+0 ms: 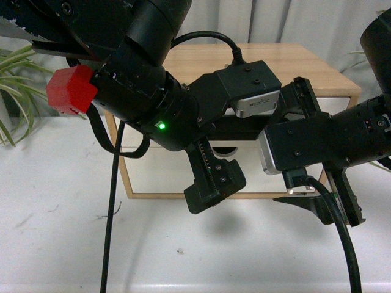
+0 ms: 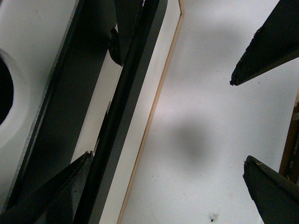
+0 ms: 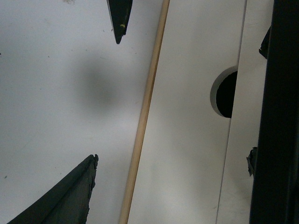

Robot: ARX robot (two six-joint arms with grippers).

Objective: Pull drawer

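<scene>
Closest to the front camera is the left arm (image 1: 140,79), big and black, with a red block (image 1: 72,88) on its side and a small green light (image 1: 161,126). Its left gripper (image 1: 211,196) points down in front of a wooden cabinet (image 1: 305,64) that stands on a white table (image 1: 61,238). The right gripper (image 1: 333,204) comes in from the right and hangs also before the cabinet. The drawer (image 1: 339,105) is the upper one; only a white piece of its front shows beside the right arm. Below it is the lower white front (image 1: 156,174). From this view I cannot tell how the jaws stand.

In the left wrist view the left gripper (image 2: 238,123) is spread wide. Its two fingers (image 2: 266,46) are far from each other, one over the table (image 2: 201,70) and the other behind the handle. The black handle (image 2: 126,112) of the drawer (image 2: 42,28) runs between them and is not touched. A half-round notch (image 2: 5,93) cuts the far edge of that front.

In the right wrist view the right gripper (image 3: 106,99) is spread too, one finger (image 3: 65,200) over the table (image 3: 46,93) and the other behind the handle, holding nothing. Past the wooden edge (image 3: 145,116) of the cabinet lies the lower white front (image 3: 187,149), then a seam, then a narrow strip of the drawer (image 3: 248,93) and the handle (image 3: 278,116).
</scene>
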